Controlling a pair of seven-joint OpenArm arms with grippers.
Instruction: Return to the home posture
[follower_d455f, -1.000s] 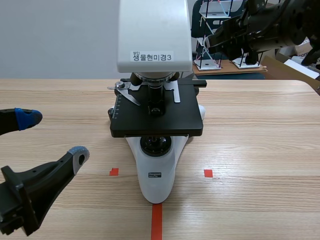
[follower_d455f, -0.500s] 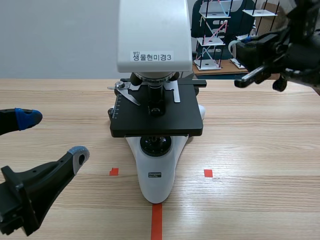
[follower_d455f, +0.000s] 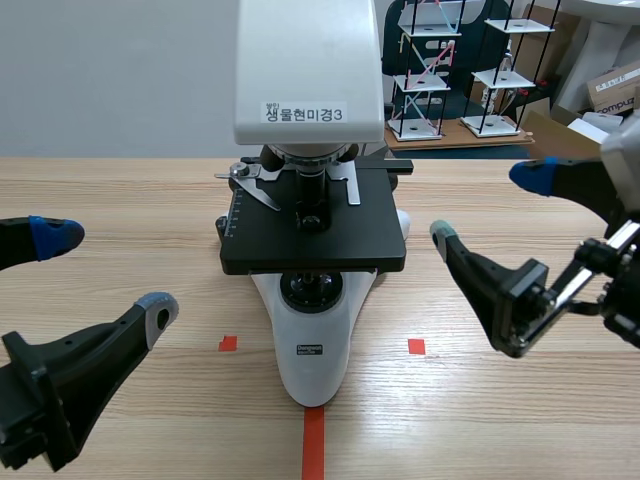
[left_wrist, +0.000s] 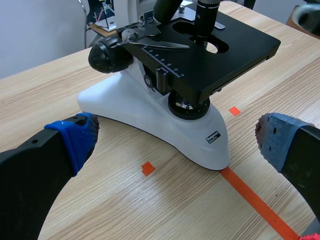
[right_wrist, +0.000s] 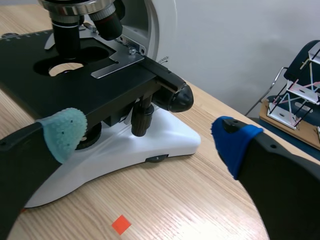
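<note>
An orange-red tape line (follower_d455f: 313, 445) runs up from the near edge of the wooden surface (follower_d455f: 520, 420) to the foot of a white microscope (follower_d455f: 314, 365) standing in the middle. At the near left, the left claw (follower_d455f: 105, 272) hangs low over the surface with its fingers spread wide and nothing between them. Its grey-tipped finger (follower_d455f: 155, 310) is nearer, and its blue-tipped finger (follower_d455f: 52, 236) is farther back. In the left wrist view, the microscope's base sits ahead of the gap between the fingers, touching neither one.

Two small red tape squares (follower_d455f: 228, 343) flank the microscope's base, one on each side. Just past the right one, the right claw (follower_d455f: 489, 205) comes in from the right, equally wide open and holding nothing. Its green-grey tip (follower_d455f: 442, 234) is near the right edge of the black stage (follower_d455f: 340, 245) but clear of it, and its blue tip (follower_d455f: 533, 175) is higher and farther right.

The stage carries metal slide clips (follower_d455f: 255, 185) below the objective lenses (follower_d455f: 310, 195). Above them rises the white head (follower_d455f: 310, 50), which bears a printed label (follower_d455f: 303, 113). Beyond the far edge of the surface stand small rod-and-shelf models (follower_d455f: 420, 75) and a cardboard box (follower_d455f: 617, 88).
</note>
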